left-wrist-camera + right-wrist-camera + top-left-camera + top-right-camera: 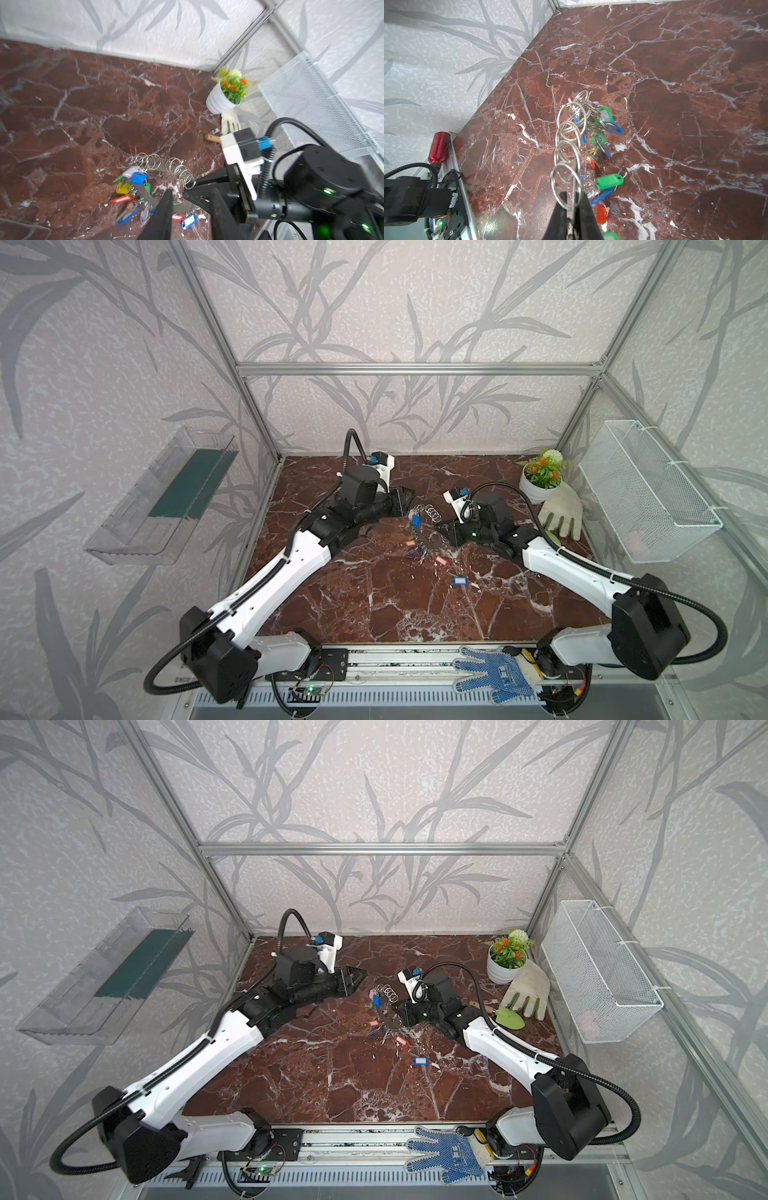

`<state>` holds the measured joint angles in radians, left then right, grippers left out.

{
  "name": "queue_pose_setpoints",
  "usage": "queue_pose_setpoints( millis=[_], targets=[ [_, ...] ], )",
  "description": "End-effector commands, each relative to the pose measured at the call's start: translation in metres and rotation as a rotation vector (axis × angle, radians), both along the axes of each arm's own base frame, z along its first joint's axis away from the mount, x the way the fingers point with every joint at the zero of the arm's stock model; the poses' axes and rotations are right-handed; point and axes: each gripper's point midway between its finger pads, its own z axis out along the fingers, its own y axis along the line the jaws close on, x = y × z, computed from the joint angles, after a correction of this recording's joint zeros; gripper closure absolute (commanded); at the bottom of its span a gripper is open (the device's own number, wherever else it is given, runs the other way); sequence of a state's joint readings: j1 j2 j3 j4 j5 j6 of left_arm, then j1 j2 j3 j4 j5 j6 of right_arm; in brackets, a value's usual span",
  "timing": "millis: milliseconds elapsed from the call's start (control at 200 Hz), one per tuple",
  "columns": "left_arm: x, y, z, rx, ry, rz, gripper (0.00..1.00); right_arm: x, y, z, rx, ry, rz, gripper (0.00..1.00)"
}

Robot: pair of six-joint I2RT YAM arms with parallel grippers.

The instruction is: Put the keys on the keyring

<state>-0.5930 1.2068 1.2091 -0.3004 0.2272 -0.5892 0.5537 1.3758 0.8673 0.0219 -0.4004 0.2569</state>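
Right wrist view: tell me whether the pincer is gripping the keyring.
Yes, the right pincer is shut on the rim of the keyring, which runs edge-on away from it.

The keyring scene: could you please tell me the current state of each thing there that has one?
keyring: gripped at its rim by the right claw.
right claw: shut on the keyring.
left claw: open, empty, beside the keyring.
tagged keys: hanging from the keyring.
blue-tagged key: loose on the table, off the keyring.
flower pot: upright.
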Motion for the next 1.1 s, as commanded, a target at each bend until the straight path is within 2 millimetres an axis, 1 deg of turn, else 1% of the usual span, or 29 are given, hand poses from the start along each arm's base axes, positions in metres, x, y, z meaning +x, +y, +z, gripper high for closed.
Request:
queue_pose_setpoints(
  millis=[0, 75, 160, 350, 370, 435, 445, 485, 505, 525, 615, 685, 735, 800, 875, 955, 1020, 1095],
  targets=[
    [-0.009, 0.02, 0.006, 0.011, -0.017, 0.048, 0.58, 0.01, 0.006, 0.052, 0.099, -0.211, 0.008, 1.0],
    [-0.015, 0.032, 0.007, 0.036, -0.02, 0.076, 0.56, 0.011, 0.006, 0.06, 0.113, -0.273, 0.012, 1.0],
    [-0.019, 0.042, 0.004, 0.058, -0.01, 0.099, 0.55, 0.011, 0.009, 0.069, 0.122, -0.361, 0.031, 1.0],
    [-0.025, 0.055, -0.007, 0.094, 0.024, 0.122, 0.54, 0.005, 0.011, 0.093, 0.143, -0.594, 0.066, 1.0],
    [-0.026, 0.056, -0.008, 0.095, 0.025, 0.123, 0.52, 0.004, 0.011, 0.095, 0.145, -0.622, 0.076, 1.0],
    [-0.026, 0.058, -0.01, 0.098, 0.032, 0.123, 0.52, -0.007, 0.015, 0.105, 0.164, -0.755, 0.127, 1.0],
    [-0.026, 0.058, -0.01, 0.098, 0.034, 0.122, 0.52, -0.01, 0.016, 0.11, 0.173, -0.795, 0.132, 1.0],
    [-0.027, 0.058, -0.011, 0.098, 0.037, 0.119, 0.51, -0.019, 0.018, 0.118, 0.178, -0.908, 0.152, 1.0],
    [-0.027, 0.058, -0.011, 0.097, 0.041, 0.117, 0.51, -0.024, 0.018, 0.117, 0.172, -0.947, 0.162, 1.0],
    [-0.027, 0.059, -0.011, 0.096, 0.043, 0.116, 0.51, -0.027, 0.019, 0.121, 0.173, -0.99, 0.17, 1.0],
    [-0.028, 0.059, -0.008, 0.083, 0.043, 0.106, 0.51, -0.037, 0.021, 0.133, 0.157, -1.104, 0.192, 1.0],
    [-0.029, 0.058, -0.005, 0.064, 0.042, 0.093, 0.51, -0.049, 0.024, 0.145, 0.139, -1.2, 0.202, 1.0],
    [-0.03, 0.059, -0.003, 0.05, 0.041, 0.084, 0.51, -0.053, 0.024, 0.149, 0.12, -1.237, 0.213, 1.0],
    [-0.032, 0.059, 0.0, 0.029, 0.039, 0.068, 0.51, -0.051, 0.024, 0.148, 0.087, -1.262, 0.209, 1.0],
    [-0.034, 0.057, 0.003, -0.004, 0.038, 0.041, 0.51, -0.053, 0.022, 0.154, 0.09, -1.292, 0.203, 1.0],
    [-0.039, 0.051, 0.007, -0.048, 0.038, -0.018, 0.52, -0.061, 0.02, 0.161, 0.108, -1.309, 0.214, 1.0],
    [-0.045, 0.045, 0.012, -0.08, 0.026, -0.069, 0.52, -0.062, 0.02, 0.162, 0.109, -1.316, 0.214, 1.0],
    [-0.057, 0.036, 0.023, -0.128, -0.009, -0.151, 0.52, -0.064, 0.018, 0.164, 0.113, -1.317, 0.213, 1.0]
  ],
)
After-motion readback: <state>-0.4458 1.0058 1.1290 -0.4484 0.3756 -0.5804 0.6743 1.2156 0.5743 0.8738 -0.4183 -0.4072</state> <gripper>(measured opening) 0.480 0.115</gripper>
